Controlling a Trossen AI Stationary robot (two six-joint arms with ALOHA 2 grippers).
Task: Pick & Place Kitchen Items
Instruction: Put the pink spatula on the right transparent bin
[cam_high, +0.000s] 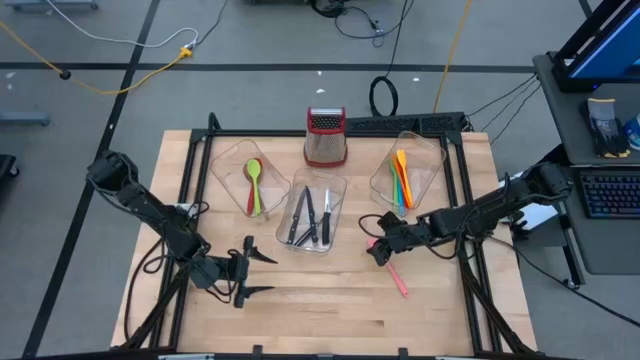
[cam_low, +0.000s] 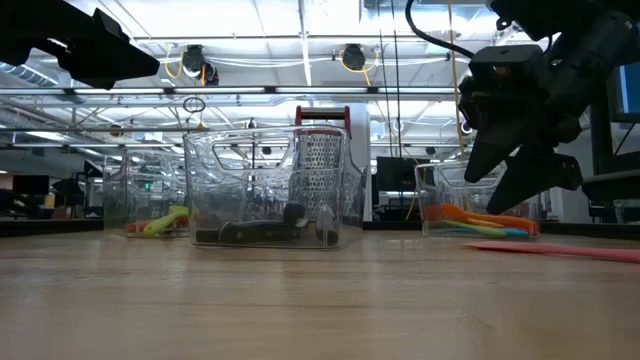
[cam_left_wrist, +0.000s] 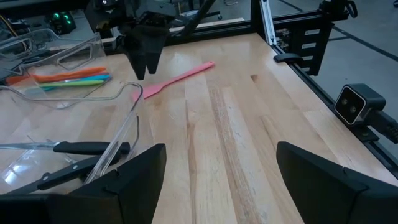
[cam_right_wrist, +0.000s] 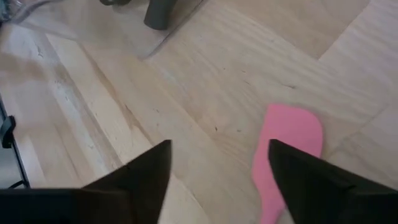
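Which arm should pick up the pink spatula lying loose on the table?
The right. The right gripper hangs open directly beside the pink spatula, whose blade shows at the tip of its right finger in the right wrist view. The left gripper waits open, farther off across the table.

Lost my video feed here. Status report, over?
Right gripper open, above the pink spatula lying on the table. Left gripper open, idle at front left. Path clear.
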